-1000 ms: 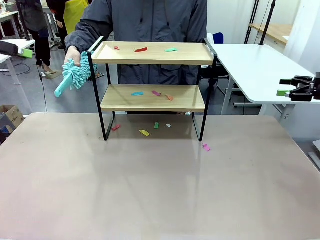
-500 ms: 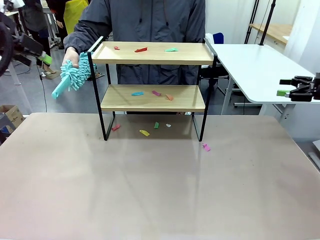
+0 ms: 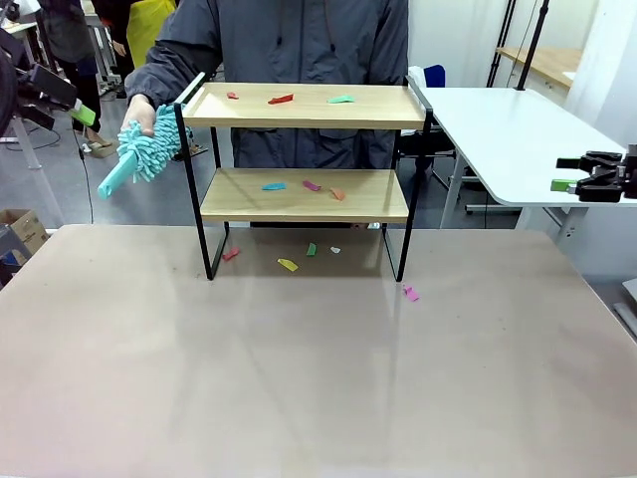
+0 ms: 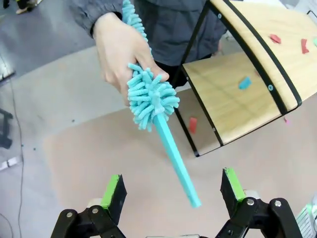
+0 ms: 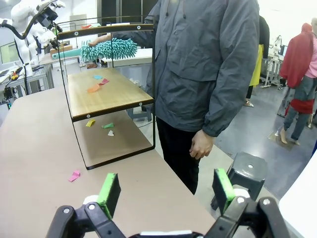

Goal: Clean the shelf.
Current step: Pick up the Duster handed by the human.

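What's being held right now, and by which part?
Nothing in the left end effector or the right end effector; both open. The person's hand grips the duster by its fluffy head, handle free.

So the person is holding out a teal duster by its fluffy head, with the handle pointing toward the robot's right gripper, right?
Not the right: the duster handle points toward the left gripper. The left wrist view shows its tip near those open jaws, the person's hand on the fluffy head.

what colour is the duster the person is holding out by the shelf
Turquoise all over: the duster has a fluffy head and a plain handle. The left wrist view shows it best.
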Controlling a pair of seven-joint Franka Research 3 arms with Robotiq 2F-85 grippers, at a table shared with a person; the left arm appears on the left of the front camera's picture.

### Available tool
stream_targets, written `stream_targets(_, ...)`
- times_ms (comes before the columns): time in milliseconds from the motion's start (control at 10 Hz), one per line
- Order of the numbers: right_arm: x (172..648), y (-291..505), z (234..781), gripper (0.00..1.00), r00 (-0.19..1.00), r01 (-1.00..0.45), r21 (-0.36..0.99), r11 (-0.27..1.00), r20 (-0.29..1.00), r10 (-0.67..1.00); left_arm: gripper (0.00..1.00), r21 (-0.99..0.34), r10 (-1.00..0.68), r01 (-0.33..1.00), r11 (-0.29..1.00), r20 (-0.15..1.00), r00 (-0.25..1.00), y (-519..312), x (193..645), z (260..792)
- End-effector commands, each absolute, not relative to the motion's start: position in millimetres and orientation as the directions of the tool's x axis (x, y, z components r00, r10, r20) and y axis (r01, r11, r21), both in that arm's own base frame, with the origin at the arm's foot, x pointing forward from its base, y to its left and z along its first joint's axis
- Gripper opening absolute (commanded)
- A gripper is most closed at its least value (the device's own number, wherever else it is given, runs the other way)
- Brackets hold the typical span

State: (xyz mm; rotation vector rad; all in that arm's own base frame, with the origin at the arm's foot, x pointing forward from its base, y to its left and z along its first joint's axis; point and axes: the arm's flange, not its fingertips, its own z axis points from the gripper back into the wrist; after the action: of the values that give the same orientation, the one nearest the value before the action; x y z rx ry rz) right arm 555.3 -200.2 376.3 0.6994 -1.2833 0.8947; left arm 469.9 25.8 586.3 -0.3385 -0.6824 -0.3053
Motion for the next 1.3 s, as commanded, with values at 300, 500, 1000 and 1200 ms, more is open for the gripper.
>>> stream_targets(300,555.0,-198.0,378.0,1.00,0.045,-0.867,-0.045,0.496,0.984,0.170,1.00,0.016,-0.152,0.187,0.982,0.654,0.741,-30.4,451.5,585.7)
stream_targets(500,555.0,-198.0,378.0,1.00,0.045,-0.867,-0.045,0.496,0.984,0.170,1.00,0.032,-0.171,0.202,0.979,0.669,0.723,-44.7,446.5,567.4)
stream_targets(1000,555.0,-198.0,378.0,1.00,0.045,-0.867,-0.045,0.496,0.984,0.170,1.00,0.019,-0.165,0.200,0.980,0.649,0.743,-67.9,450.4,517.9)
stream_targets(1200,555.0,-198.0,378.0,1.00,0.045,-0.867,-0.045,0.496,0.984,0.170,1.00,0.018,-0.141,0.172,0.985,0.654,0.744,-71.3,459.3,510.3)
